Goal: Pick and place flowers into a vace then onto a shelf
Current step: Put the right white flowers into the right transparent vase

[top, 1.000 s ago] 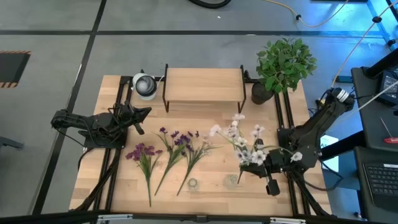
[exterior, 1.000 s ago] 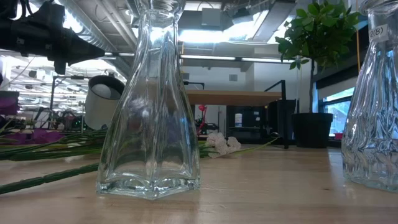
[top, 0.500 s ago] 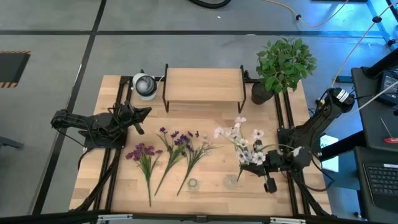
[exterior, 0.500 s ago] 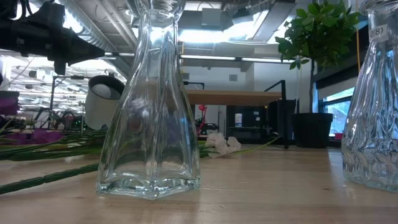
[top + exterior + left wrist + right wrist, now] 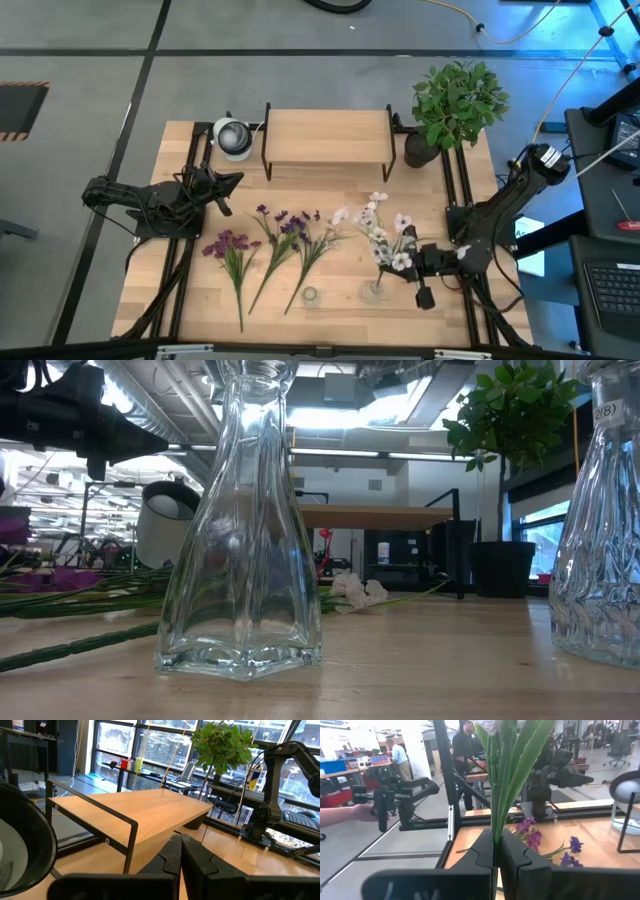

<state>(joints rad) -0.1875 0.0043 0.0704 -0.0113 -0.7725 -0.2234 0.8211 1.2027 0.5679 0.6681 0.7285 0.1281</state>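
From above, the right pincer [image 5: 408,268] sits at about four o'clock on the counter [image 5: 340,295], clamped on the white spray [image 5: 375,225], whose stem end hangs over a small glass vase [image 5: 372,291]. A second vase [image 5: 310,295] stands at about six o'clock. Two purple flowers [image 5: 270,240] and a white one lie flat toward eight o'clock. The shelf [image 5: 327,137] at twelve o'clock holds nothing. The left pincer [image 5: 225,182] waits at ten o'clock.

At counter level, both vases [image 5: 245,530] look empty, with purple stems [image 5: 70,595] lying beyond.

The left wrist camera shows its fingers [image 5: 172,852] pressed together, holding nothing, facing the shelf [image 5: 145,810].

The right wrist camera shows fingers [image 5: 482,850] closed on the green stalks [image 5: 505,775].

I judge the task barely begun: no flower is seated yet, and the shelf step remains.
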